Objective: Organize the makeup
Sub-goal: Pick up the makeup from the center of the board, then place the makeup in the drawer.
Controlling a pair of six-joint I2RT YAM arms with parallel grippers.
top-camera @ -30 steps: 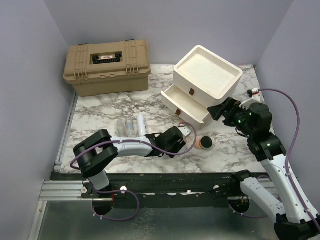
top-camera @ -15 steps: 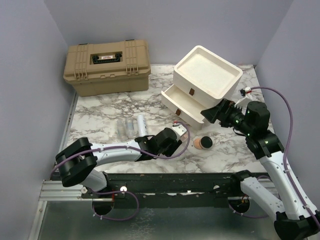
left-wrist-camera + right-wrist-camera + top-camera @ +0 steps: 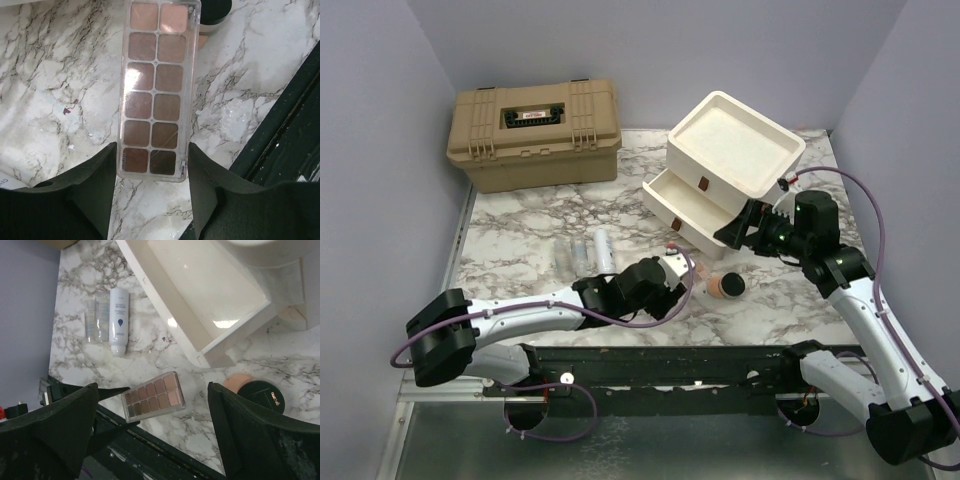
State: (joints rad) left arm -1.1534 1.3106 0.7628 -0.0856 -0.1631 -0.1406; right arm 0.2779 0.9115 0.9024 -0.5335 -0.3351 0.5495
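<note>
- Cream drawer unit (image 3: 735, 145), back right, lower drawer (image 3: 695, 207) open.
- Right gripper (image 3: 725, 236) hovers by that drawer, fingers wide apart, empty.
- Left gripper (image 3: 152, 150) clamps the pink palette (image 3: 159, 90) near the table's (image 3: 520, 215) front edge.
- Round compact (image 3: 727, 286) lies just right of it.

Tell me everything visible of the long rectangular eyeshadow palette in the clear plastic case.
The long rectangular eyeshadow palette has a clear glossy plastic case holding twelve square pans in two columns of six, pale peach at the far end, dark brown at the near end. It faces up over the white marble table. The left gripper clamps its near end, one black finger on each long side. It is lifted off the table.
</note>
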